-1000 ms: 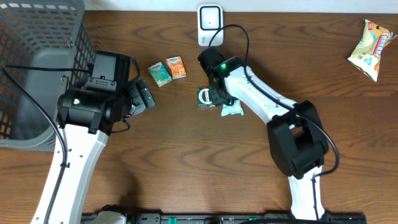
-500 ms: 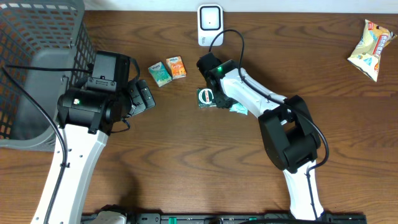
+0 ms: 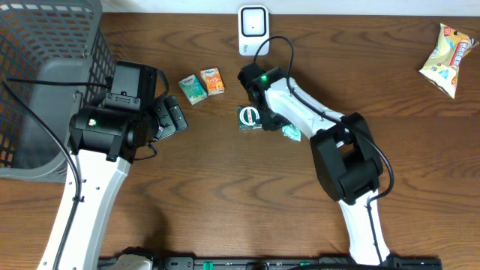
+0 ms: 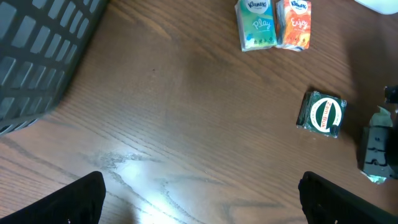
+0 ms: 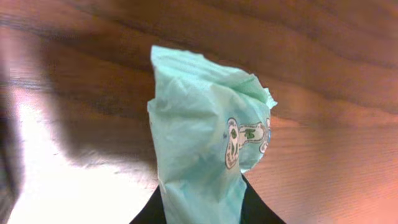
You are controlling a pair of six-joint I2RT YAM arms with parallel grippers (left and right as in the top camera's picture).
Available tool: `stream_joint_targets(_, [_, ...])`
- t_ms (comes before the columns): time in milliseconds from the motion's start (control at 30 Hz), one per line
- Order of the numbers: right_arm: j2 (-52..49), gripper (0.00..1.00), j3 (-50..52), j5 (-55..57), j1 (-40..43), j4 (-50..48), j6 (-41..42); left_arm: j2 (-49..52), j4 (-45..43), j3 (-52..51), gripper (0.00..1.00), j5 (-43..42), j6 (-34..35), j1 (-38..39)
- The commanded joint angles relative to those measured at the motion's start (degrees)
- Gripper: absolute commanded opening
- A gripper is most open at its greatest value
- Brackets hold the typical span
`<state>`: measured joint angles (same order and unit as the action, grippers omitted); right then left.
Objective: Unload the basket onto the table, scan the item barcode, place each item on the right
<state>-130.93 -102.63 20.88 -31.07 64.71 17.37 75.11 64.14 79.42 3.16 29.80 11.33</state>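
The item, a mint-green plastic packet (image 5: 198, 143), stands pinched between the black fingers of my right gripper (image 5: 202, 214), which is shut on its lower end. From overhead the packet (image 3: 289, 133) pokes out to the right of that gripper (image 3: 268, 120), low over the table. No barcode shows on it. A white scanner (image 3: 253, 30) stands at the back edge, behind the right arm. My left gripper (image 3: 169, 117) is open over bare wood to the left, its fingers (image 4: 84, 199) far apart with nothing between them.
A dark green box (image 3: 248, 118) lies just left of the right gripper. Teal (image 3: 193, 89) and orange (image 3: 213, 82) tissue packs lie further back. A grey basket (image 3: 45, 82) fills the far left. A snack bag (image 3: 448, 49) sits at the back right.
My right gripper has closed on the mint packet, and its fingers have moved a little down and to the right. The left arm has not moved.
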Motion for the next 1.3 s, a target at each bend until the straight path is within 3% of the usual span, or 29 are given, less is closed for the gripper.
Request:
stream_joint_targets(0, [0.5, 0.1, -7.1, -10.16, 1.99, 3.63, -4.02, -0.2, 0.2, 0.2, 0.98, 0.55, 0.07, -0.24])
stream_joint_targets(133, [1.51, 0.1, -11.78, -22.23, 4.61, 6.4, -8.46, -0.2, 0.2, 0.2, 0.98, 0.55, 0.07, -0.24])
stream_joint_targets(267, [1.99, 0.08, -12.41, -43.6, 9.79, 6.71, -15.69, -0.2, 0.2, 0.2, 0.98, 0.55, 0.07, -0.24])
stream_joint_targets(400, [1.92, 0.07, -8.24, -65.9, 15.85, 6.25, -25.0, -0.2, 0.2, 0.2, 0.98, 0.55, 0.07, -0.24])
stream_joint_targets(467, [1.92, 0.08, -5.18, -70.93, 18.1, 5.05, -26.69, -0.2, 0.2, 0.2, 0.98, 0.55, 0.07, -0.24])
stream_joint_targets(833, [1.92, 0.19, 12.04, -76.54, 28.28, -7.13, -26.77, -0.2, 0.2, 0.2, 0.98, 0.55, 0.07, -0.24])
stream_joint_targets(900, [1.92, 0.36, 12.87, -76.24, 30.03, -7.26, -26.62, -0.2, 0.2, 0.2, 0.97, 0.55, 0.07, -0.24])
stream_joint_targets(967, [1.92, 0.67, 13.03, -74.66, 31.45, -6.38, -26.62, -0.2, 0.2, 0.2, 0.98, 0.55, 0.07, -0.24])
stream_joint_targets(1000, [1.92, 0.71, 13.0, -73.94, 31.95, -5.75, -26.62, -0.2, 0.2, 0.2, 0.97, 0.55, 0.07, -0.24])
stream_joint_targets(1267, [2.25, 0.72, 9.29, -72.65, 35.17, 3.41, -26.64, -0.2, 0.2, 0.2, 0.98, 0.55, 0.07, -0.24])
